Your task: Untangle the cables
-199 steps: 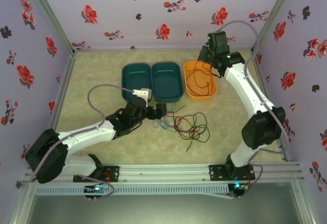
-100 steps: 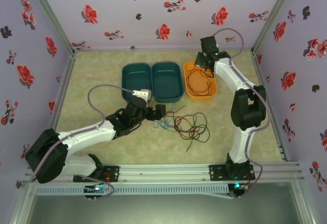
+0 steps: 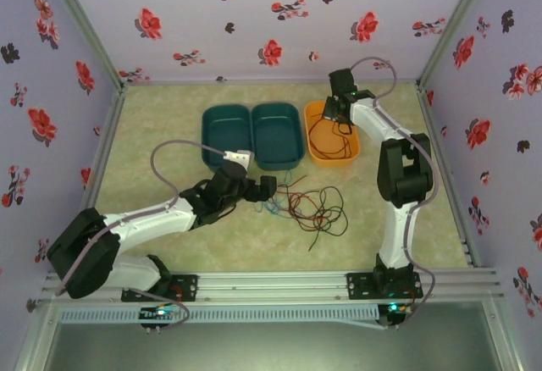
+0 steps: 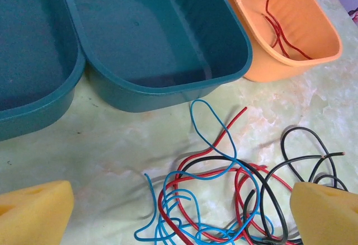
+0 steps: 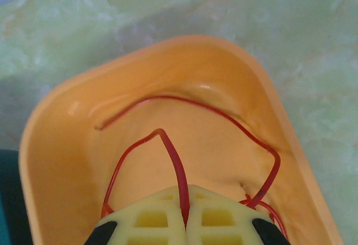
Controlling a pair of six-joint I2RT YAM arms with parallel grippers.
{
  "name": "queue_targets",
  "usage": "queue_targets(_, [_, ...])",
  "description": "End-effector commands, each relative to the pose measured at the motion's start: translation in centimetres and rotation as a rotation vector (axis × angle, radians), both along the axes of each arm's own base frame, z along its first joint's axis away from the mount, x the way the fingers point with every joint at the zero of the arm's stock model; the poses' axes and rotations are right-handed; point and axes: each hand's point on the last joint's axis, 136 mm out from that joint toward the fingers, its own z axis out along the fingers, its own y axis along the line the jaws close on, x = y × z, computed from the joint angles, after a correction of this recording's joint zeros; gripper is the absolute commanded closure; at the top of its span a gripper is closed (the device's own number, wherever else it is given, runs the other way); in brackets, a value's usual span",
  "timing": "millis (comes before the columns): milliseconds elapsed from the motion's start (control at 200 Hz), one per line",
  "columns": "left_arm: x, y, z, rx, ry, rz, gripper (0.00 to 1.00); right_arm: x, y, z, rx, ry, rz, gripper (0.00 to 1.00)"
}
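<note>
The teal bins and the orange bin look like smooth, faintly glossy plastic. The cables have shiny plastic sheaths; the marbled green tabletop is matt. The yellow pads at the lower corners look like smooth, solid plastic or rubber.

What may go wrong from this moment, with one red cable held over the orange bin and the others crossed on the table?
1. The right end effector is shut on the red cable above the orange bin; if it moves away before opening, it may drag the cable out.
2. The left end effector hangs open over the tangle, where red, blue and black strands cross; closing there may catch several strands and tighten it.
</note>
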Motion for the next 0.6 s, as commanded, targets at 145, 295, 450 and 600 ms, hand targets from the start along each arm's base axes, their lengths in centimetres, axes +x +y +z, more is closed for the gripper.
queue_targets(145, [0.3,-1.1,1.1,-0.016,-0.019,-0.022,0.0,-3.4,-0.6,-5.3,0.023,0.147,-0.032,1.0])
queue_targets(295, [0.4,-1.3,1.1,-0.019,-0.019,-0.025,0.0,-4.2,-0.5,-6.7,0.027,0.168,-0.016,1.0])
queue_targets(450, [0.3,-1.3,1.2,-0.022,-0.019,-0.025,0.0,-4.5,0.1,-6.5,0.052,0.182,0.015,1.0])
queue_targets(600, [0.3,-1.2,1.4,-0.025,-0.018,-0.022,0.0,-4.7,0.2,-3.7,0.057,0.134,0.035,0.98])
